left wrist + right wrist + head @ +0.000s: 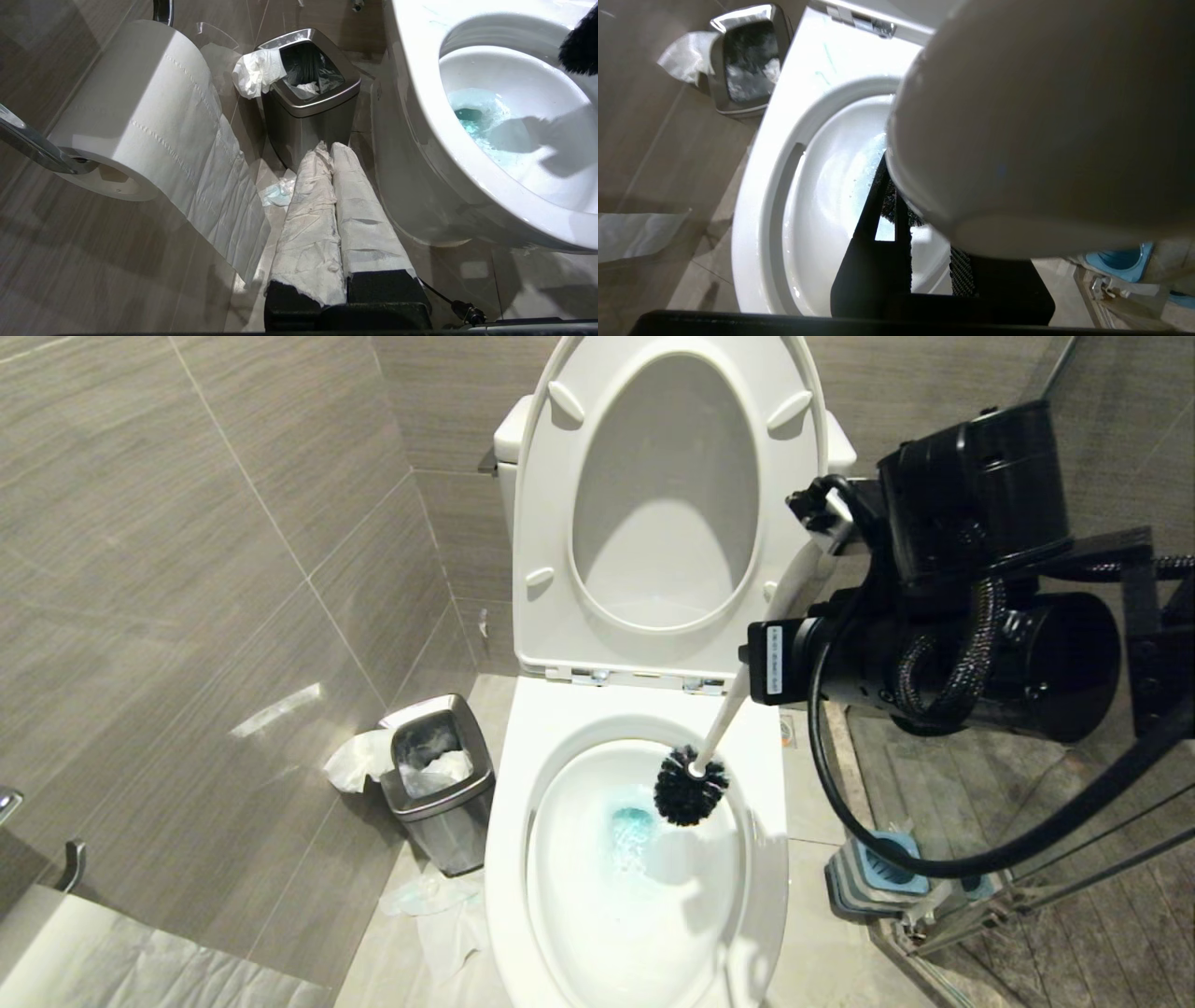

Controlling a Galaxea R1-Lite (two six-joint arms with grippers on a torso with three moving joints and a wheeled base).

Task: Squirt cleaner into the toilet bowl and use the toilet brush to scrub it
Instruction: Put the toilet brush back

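Head view, swept left to right.

At 9 o'clock: grey tiled wall [187,569], bare.

At 8 o'clock: small square steel waste bin [439,775] on the floor, dark liner inside, crumpled white paper [358,761] hanging off its left rim. Touches neither wall nor toilet, as far as can be told.

Left wrist view: left gripper [327,151] low beside the toilet's outer wall, pointing toward the bin. Two paper-wrapped fingers [308,219] pressed flat together, clenched on nothing. White toilet-paper roll [135,107] on a chrome holder beside it, long tail hanging down.

Centre, 12 to 6 o'clock: large glossy white ceramic toilet bowl [509,859], seat and lid raised upright against the tank. Translucent teal-blue cleaner [633,831] tinting the water at the basin's centre.

Just past centre, toward 4 o'clock of the basin: long white-handled toilet brush [691,789], black bristle head held above the bowl toward its right side, just beside the teal patch. Handle slanting up and right toward 2 o'clock.

At 3 o'clock: right arm, black, bulky, reaching in from the right edge above the rim. Right gripper [823,527] around the handle's middle, angled downward toward the basin. In the right wrist view, black fingers [873,252] closed around the white handle, grasping it.

At 5 o'clock: squat blue-topped brush holder [887,863] on the floor beside the toilet.
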